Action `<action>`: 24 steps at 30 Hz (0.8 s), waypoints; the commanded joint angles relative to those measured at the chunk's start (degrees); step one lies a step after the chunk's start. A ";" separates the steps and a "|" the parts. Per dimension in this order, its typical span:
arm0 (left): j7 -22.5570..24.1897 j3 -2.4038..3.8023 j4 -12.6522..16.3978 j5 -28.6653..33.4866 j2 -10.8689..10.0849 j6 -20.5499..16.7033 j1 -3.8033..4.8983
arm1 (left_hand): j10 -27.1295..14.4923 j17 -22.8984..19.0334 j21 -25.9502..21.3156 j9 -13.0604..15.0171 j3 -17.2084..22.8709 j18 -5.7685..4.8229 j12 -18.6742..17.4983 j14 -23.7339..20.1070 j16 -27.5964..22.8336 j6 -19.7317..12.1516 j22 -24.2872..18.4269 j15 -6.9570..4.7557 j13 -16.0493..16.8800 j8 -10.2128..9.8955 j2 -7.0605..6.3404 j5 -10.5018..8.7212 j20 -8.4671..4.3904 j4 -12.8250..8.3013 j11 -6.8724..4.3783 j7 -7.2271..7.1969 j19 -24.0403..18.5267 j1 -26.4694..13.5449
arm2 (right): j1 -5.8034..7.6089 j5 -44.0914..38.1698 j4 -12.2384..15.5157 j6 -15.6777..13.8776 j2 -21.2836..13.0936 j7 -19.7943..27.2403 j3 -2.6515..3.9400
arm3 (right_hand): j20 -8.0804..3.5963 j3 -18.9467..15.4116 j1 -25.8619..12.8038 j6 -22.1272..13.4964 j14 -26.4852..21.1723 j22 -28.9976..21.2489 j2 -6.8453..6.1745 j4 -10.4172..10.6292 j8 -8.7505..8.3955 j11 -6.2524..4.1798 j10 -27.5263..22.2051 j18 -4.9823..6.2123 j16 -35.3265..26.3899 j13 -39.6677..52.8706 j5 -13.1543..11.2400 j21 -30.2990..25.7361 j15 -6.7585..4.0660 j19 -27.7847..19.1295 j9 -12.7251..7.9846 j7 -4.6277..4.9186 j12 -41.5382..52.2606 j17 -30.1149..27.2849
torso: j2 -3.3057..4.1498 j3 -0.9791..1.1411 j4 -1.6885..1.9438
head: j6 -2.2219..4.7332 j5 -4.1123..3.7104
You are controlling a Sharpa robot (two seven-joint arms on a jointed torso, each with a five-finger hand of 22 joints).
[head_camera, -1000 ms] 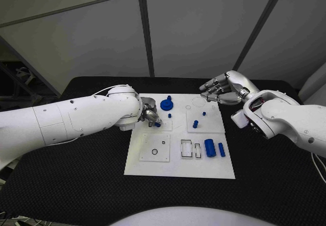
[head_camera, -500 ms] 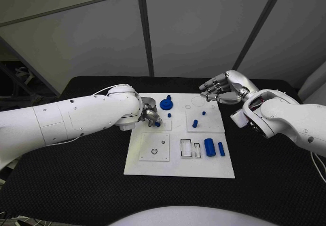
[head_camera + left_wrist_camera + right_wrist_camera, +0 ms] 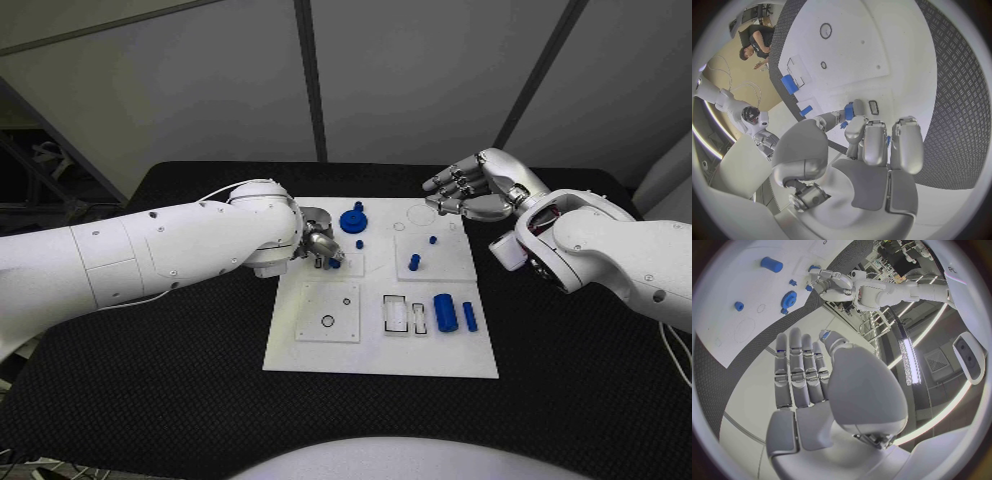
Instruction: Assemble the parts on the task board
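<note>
While the white task board [image 3: 378,345] lies in the middle of the black table [image 3: 144,380], the left hand [image 3: 319,245] sits low over the board's left edge, toward the far end — fingers curled together around a small blue part [image 3: 333,263] that it pinches at the fingertips. From the left wrist camera the same blue piece [image 3: 849,110] shows between the bunched fingers [image 3: 867,142], close above the white surface. Just beyond that hand, near the board's far edge, stands a blue gear [image 3: 353,222] with a short stem on top; a tiny blue peg [image 3: 361,244] stands beside it. On the raised panel toward the far right corner stand another small blue peg [image 3: 414,263] and a smaller blue stud [image 3: 433,241]. Near the board's right edge, about midway, a blue cylinder [image 3: 446,314] and a slimmer blue pin [image 3: 470,317] lie side by side, next to two rectangular slots [image 3: 395,314]. A small black ring [image 3: 329,322] lies on the near left panel. The right hand [image 3: 472,190] hovers above the far right corner of the board — fingers loosely bent and apart, holding nothing, clear of every part. Its wrist camera shows the fingers [image 3: 798,372] side by side over the table.
</note>
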 commanded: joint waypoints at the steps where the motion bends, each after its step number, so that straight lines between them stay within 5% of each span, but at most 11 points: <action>1: -0.27 -0.12 -0.18 0.58 0.09 0.85 -0.12 | 0.40 0.08 0.22 -0.11 4.48 -0.48 0.29 2.35 -0.09 0.56 0.12 -0.31 0.13 0.24 0.96 0.39 -0.01 -3.78 0.03 0.01 0.44 -0.12 | 0.11 -0.10 0.08 0.39 -0.03 0.22 0.04 | 0.19 0.12 -0.56 -0.06 0.37 -0.06 0.04 -0.18 -0.38 0.29 -0.17 0.59 -0.24 -0.07 0.27 -0.31 0.20 0.32 -0.03 0.15 -0.16 0.08 | 0.00 0.03 0.01 | 0.00 -0.05; 24: -0.20 -0.11 -0.71 2.79 0.11 0.69 -0.01 | 1.18 0.14 0.52 -0.79 5.69 -0.59 1.04 2.39 -0.07 1.81 0.81 -0.29 1.10 -0.05 1.99 0.29 0.03 -3.60 0.00 -0.11 0.68 -4.68 | 0.11 -0.10 0.00 0.65 0.05 0.11 0.04 | 0.21 0.15 -0.62 -0.06 0.41 -0.14 0.08 -0.20 -0.40 0.28 -0.16 0.60 -0.39 -0.15 0.34 -0.45 0.21 0.36 -0.02 0.14 -0.20 0.12 | 0.01 0.02 0.00 | -0.03 0.00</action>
